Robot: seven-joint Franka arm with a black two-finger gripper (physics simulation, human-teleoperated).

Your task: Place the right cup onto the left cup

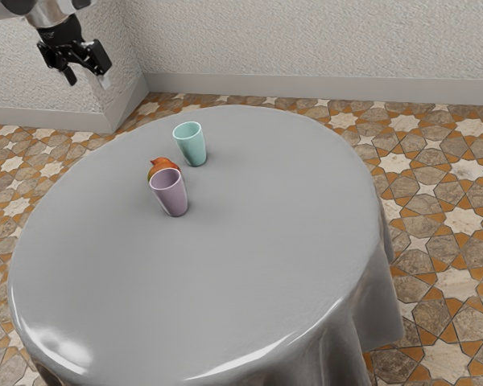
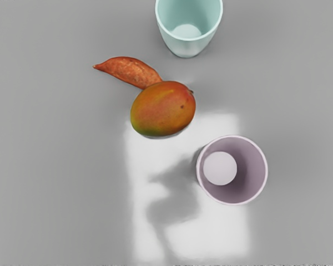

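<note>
Claw (image 1: pixel 87 78) of mine is wide, holding nothing, above worktop (image 1: pixel 249 265). Purple cup (image 1: pixel 172 197), which I judge right one, stands near mango (image 2: pixel 162 109); green cup (image 1: pixel 194 150) stands apart. Nothing stacked: grasping, lifting, placing all to do.

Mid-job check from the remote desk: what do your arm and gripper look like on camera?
In the exterior view, my smooth, rounded, pale grey-white robot arm has dark, near-black sections. At its end is a black, angular two-finger gripper, with a small pale patch at one finger's end. I can't make out any cables or markings.
</note>
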